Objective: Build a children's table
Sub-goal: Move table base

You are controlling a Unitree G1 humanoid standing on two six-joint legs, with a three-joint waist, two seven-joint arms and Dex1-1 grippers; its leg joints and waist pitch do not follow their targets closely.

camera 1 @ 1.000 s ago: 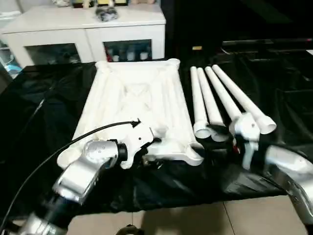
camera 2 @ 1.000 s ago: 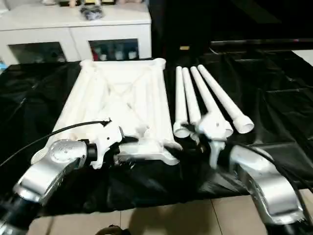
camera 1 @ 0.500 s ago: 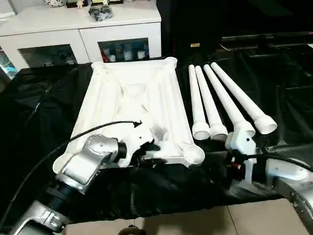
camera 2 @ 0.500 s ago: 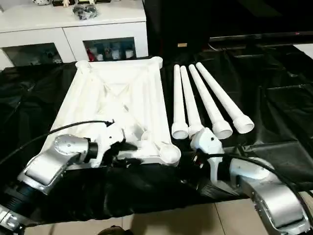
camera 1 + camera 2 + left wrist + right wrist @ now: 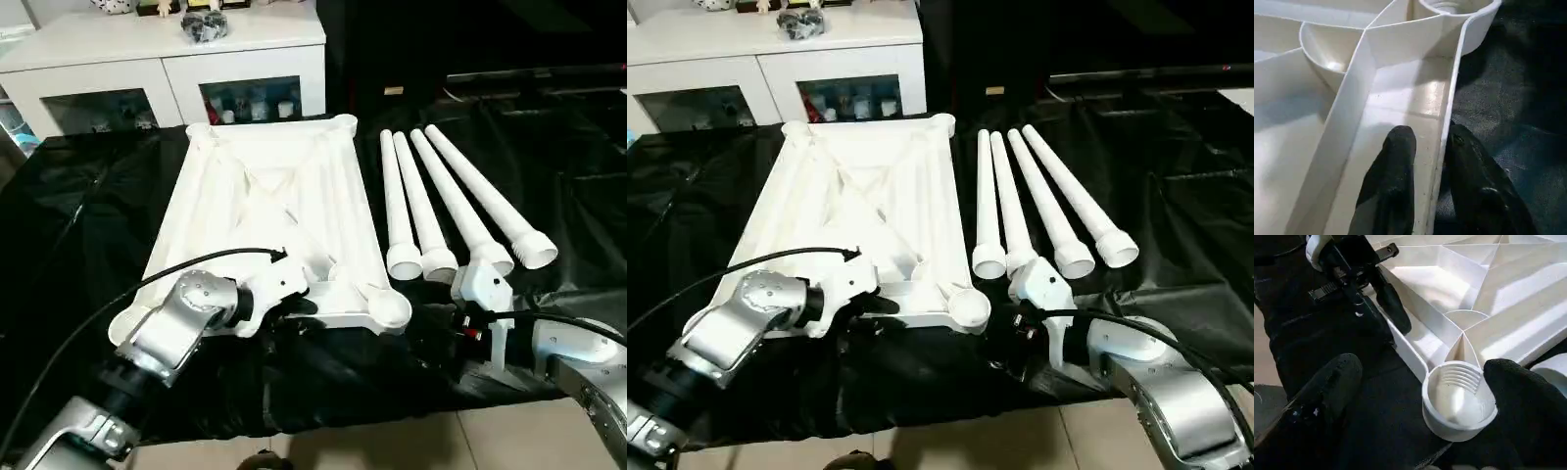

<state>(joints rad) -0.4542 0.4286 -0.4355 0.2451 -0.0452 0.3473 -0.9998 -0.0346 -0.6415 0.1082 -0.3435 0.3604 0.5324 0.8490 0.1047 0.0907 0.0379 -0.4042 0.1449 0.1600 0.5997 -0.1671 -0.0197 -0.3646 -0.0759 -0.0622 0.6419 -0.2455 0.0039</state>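
Left gripper [image 5: 1427, 147] fingers straddle the tabletop [image 5: 274, 211] near rim, one inside, one outside, closing on the wall. Right gripper [image 5: 1415, 396] wide open, empty, flanking the near corner socket [image 5: 1459, 399]. Tabletop lies ribs-up on the black cloth [image 5: 78, 225], four legs [image 5: 446, 201] just beside it. Looks like step: steady the top; next, right likely grabs a leg, seats it in that socket.

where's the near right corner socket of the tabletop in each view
Left eye view: corner socket, low centre, left of the leg ends.
Right eye view, just below centre.
Left wrist view, at the top edge, partly cut off.
Right wrist view, large, threaded inside, between the right gripper's fingers.
Shared landmark: the tabletop's near rim wall.
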